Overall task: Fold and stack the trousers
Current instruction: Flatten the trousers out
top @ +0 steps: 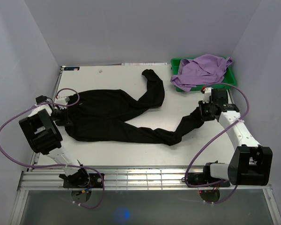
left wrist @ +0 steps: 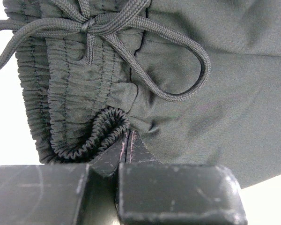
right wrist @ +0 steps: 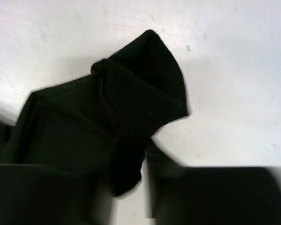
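The black trousers (top: 107,117) lie spread on the white table (top: 107,154), waist at the left. One leg runs up toward the back and the other stretches to the right. My left gripper (top: 64,116) is at the waist end. In the left wrist view its fingertips (left wrist: 129,143) are shut together, pinching puckered fabric just below the elastic waistband (left wrist: 100,131) and the drawstring (left wrist: 178,47). My right gripper (top: 200,112) is at the end of the right-hand leg. In the right wrist view it (right wrist: 145,154) is opening, letting go of that leg's ribbed cuff (right wrist: 145,79), which is lifted slightly off the table.
A green bin (top: 230,77) stands at the back right corner with a lilac purple garment (top: 201,70) heaped in it. Grey walls close in the table on the left, back and right. A metal rail (top: 140,176) runs along the near edge.
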Robot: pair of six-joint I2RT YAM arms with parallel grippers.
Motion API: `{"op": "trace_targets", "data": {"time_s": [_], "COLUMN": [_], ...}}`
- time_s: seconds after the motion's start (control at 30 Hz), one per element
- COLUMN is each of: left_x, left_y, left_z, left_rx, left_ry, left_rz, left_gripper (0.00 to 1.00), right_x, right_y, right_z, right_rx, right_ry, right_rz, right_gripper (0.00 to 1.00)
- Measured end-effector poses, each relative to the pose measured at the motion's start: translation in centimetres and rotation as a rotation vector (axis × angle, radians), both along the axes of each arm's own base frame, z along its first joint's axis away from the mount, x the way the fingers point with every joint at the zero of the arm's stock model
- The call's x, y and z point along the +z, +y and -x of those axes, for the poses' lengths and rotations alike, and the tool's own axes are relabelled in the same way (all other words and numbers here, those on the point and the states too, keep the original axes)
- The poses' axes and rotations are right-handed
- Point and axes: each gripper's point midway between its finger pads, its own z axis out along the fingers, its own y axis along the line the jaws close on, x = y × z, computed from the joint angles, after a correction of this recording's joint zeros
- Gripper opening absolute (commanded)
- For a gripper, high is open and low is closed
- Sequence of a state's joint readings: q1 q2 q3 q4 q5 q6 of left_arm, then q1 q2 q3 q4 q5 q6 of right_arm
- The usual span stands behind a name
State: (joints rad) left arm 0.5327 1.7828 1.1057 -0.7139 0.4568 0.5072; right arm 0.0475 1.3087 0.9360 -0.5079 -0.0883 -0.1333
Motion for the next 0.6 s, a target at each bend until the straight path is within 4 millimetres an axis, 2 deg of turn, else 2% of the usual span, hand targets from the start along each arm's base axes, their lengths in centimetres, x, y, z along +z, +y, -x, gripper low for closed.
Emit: {"op": "trace_targets", "data": {"time_s": [0.07,0.1,0.13,0.23,0.27,0.33,0.4,0.5,0.57,0.6], "left_x": [0.0,0.0,0.1,0.4,0.9,1.8,3.9,8.3,11.2,12.5], "left_y": [0.0,0.0,0.1,0.0,-0.2,-0.5,-1.0,-2.4,-4.5,-6.4], "left_z": [-0.1,-0.1,-0.1,-0.3,-0.5,-0.7,-1.5,-2.7,-3.2,-3.2], "left_rx": [0.006,0.007,0.008,-0.008,-0.026,-0.059,-0.126,-0.256,-0.374,-0.45], "left_ry": [-0.001,-0.001,-0.002,-0.014,-0.024,-0.043,-0.102,-0.22,-0.304,-0.342], "left_rz": [0.0,0.0,-0.001,0.011,0.021,0.04,0.066,0.078,0.037,0.025], "left_gripper": [0.09,0.11,0.15,0.41,0.56,0.71,0.82,0.82,0.82,0.82], "right_x": [-0.9,-1.4,-1.7,-1.5,-1.1,0.2,1.4,2.1,2.0,1.9], "right_y": [-2.0,-2.9,-3.7,-6.1,-6.8,-7.8,-8.5,-8.7,-8.1,-7.6], "right_z": [2.2,3.1,3.9,4.9,4.9,4.2,3.4,3.5,3.8,3.8], "right_rx": [-0.049,-0.063,-0.081,-0.093,-0.069,0.017,0.143,0.346,0.468,0.518], "right_ry": [0.053,0.087,0.12,0.165,0.165,0.132,0.072,0.009,-0.016,-0.026], "right_rz": [0.042,0.055,0.066,0.087,0.099,0.132,0.175,0.225,0.229,0.218], "right_gripper": [0.58,0.69,0.74,0.88,0.93,0.98,0.98,0.98,0.98,0.98]}}
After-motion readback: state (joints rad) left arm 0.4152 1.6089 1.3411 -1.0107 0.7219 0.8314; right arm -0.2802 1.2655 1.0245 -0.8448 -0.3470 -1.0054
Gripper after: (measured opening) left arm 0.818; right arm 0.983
